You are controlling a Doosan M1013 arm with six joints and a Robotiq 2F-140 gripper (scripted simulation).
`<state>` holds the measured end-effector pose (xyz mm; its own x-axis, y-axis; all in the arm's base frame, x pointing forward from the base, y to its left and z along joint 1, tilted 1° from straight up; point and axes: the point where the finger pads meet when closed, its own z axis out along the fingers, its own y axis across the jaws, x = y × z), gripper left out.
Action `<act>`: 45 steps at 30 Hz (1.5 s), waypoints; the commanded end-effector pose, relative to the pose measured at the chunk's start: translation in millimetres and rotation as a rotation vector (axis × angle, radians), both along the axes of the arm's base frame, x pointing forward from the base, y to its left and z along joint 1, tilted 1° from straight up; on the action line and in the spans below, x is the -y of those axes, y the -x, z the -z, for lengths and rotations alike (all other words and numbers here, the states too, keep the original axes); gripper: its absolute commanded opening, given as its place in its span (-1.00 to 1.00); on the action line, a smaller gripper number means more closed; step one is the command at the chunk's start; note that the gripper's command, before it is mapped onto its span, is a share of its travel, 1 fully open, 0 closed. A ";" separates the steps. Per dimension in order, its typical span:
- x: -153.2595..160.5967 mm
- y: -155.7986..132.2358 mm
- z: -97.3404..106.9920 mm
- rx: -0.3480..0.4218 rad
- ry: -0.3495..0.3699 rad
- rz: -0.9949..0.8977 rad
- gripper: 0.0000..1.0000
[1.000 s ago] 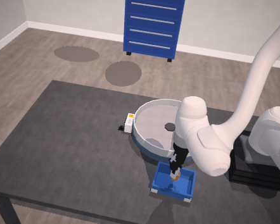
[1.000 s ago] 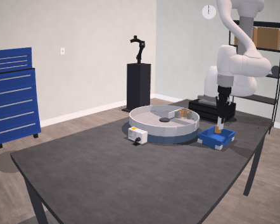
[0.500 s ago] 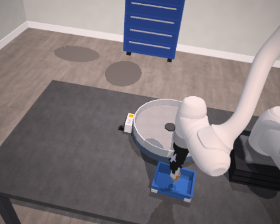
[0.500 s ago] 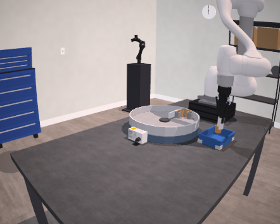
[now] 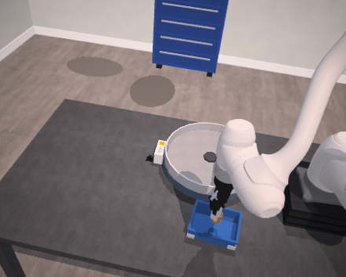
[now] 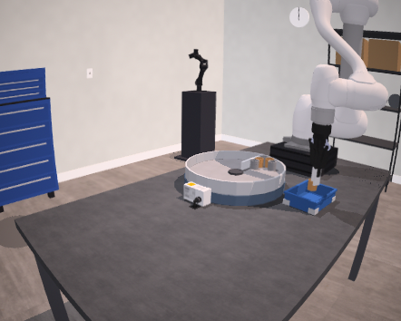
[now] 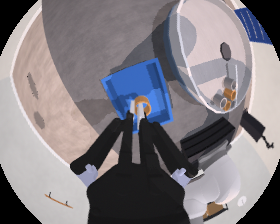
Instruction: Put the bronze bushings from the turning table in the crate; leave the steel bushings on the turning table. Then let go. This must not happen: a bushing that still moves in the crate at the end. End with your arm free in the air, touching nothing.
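Observation:
My gripper (image 5: 214, 214) (image 6: 315, 180) (image 7: 135, 106) points down over the blue crate (image 5: 212, 239) (image 6: 299, 202) (image 7: 123, 81). It is shut on the wall of a bronze bushing (image 5: 217, 220) (image 6: 311, 185) (image 7: 143, 105), one fingertip inside the ring and one outside. The bushing hangs above the crate floor. No other bushing shows in the crate; the fingers hide part of its floor. On the turning table (image 5: 188, 145) (image 6: 231, 187) (image 7: 201, 45), two bronze bushings (image 7: 230, 94) and two steel bushings (image 7: 220, 101) stand close together; the arm hides them in the top view.
A thin guide plate (image 6: 249, 162) stands beside the bushings inside the turning table's raised wall. A white control box (image 5: 160, 152) (image 6: 197, 194) sits at its outer side. The arm's black base (image 6: 304, 158) is behind the crate. The crate stands close to the turning table.

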<state>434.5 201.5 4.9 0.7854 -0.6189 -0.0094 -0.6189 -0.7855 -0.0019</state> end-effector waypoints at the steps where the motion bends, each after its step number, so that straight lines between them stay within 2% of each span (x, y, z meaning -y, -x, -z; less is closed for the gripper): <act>1: -1.2 1.7 3.3 -0.002 -0.001 0.003 -1.00; 12: -1.3 1.8 7.3 -0.002 -0.001 0.003 -1.00; 27: -1.5 2.0 32.0 -0.002 -0.001 0.003 -1.00; 45: -1.6 2.1 45.2 -0.002 -0.001 0.003 -1.00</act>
